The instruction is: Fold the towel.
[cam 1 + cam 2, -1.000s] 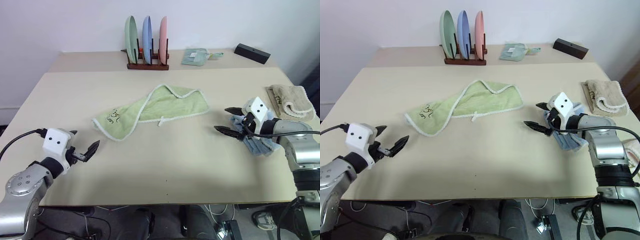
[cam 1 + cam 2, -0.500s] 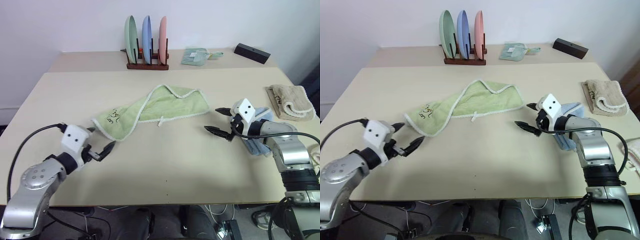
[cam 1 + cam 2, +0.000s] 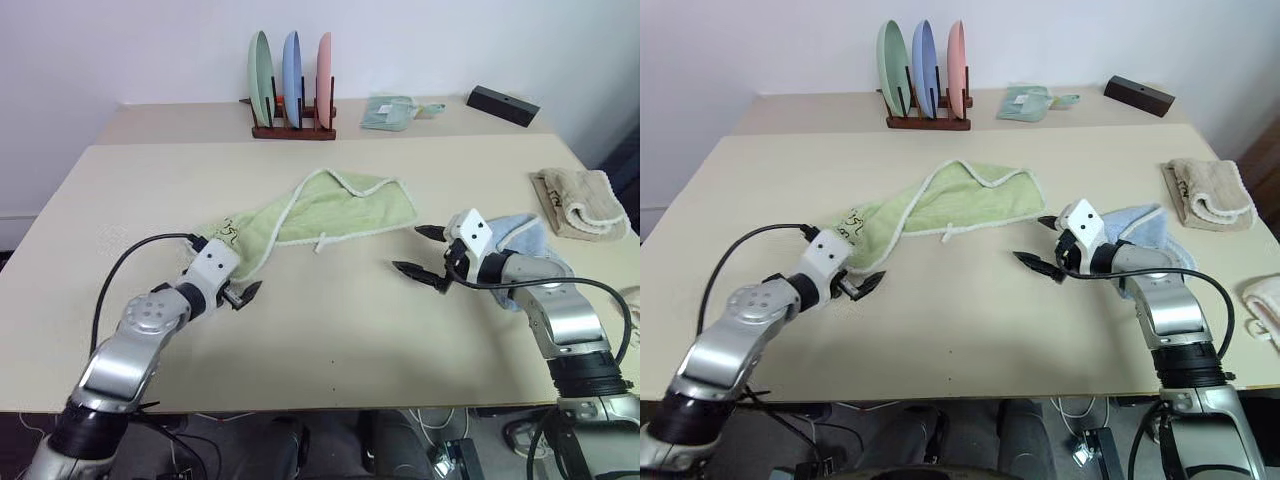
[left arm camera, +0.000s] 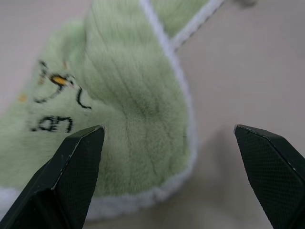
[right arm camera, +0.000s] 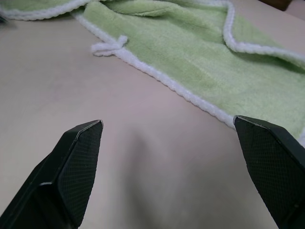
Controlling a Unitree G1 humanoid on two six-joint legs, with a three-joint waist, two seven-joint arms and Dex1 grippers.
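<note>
— Where is the towel (image 3: 318, 217) lying right now?

— It is lying rumpled and partly doubled over on the table (image 3: 330, 330), in front of the plate rack (image 3: 294, 128) — the embroidered corner is pointing toward the robot's left side, and its small white loop (image 3: 322, 243) is resting on the bare tabletop along the near edge.

— And the left gripper (image 3: 238, 290)?

— It is hovering at that embroidered corner, fingers spread wide with nothing between them. In the left wrist view the corner with the dark marking (image 4: 52, 102) is sitting just ahead of the gap, one finger showing over the green pile and the other over the bare table.

— What is the right gripper (image 3: 424, 254) doing?

— It is hanging on the towel's other side, close to the white-edged end, jaws released and gripping nothing. A light blue towel (image 3: 522, 245) is lying under that arm, and a beige towel (image 3: 581, 203) is sitting further out from the green one, near the table's right edge.
</note>
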